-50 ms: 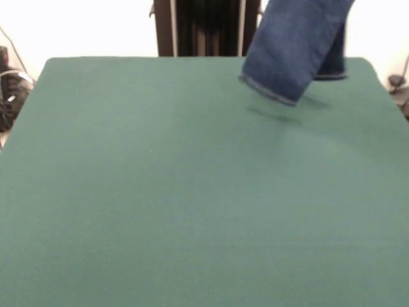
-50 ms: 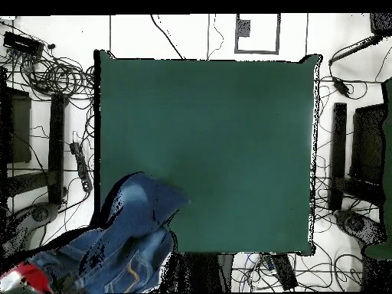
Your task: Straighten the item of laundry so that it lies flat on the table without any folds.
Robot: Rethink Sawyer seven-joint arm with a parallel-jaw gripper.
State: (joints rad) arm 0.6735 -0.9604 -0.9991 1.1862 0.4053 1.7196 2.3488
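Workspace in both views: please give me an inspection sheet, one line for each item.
Surface: green table, bare where visible.
Job's things: jeans hang in the air over the far right corner in the front view; leg hems dangle just above the felt; not flat.
Clutter: nothing seen on the table.
Gripper: hidden; a red arm part shows beside the jeans overhead.
Cables: coils and wires lie on the floor around the table.
Surroundings: white floor, dark stands at the sides.
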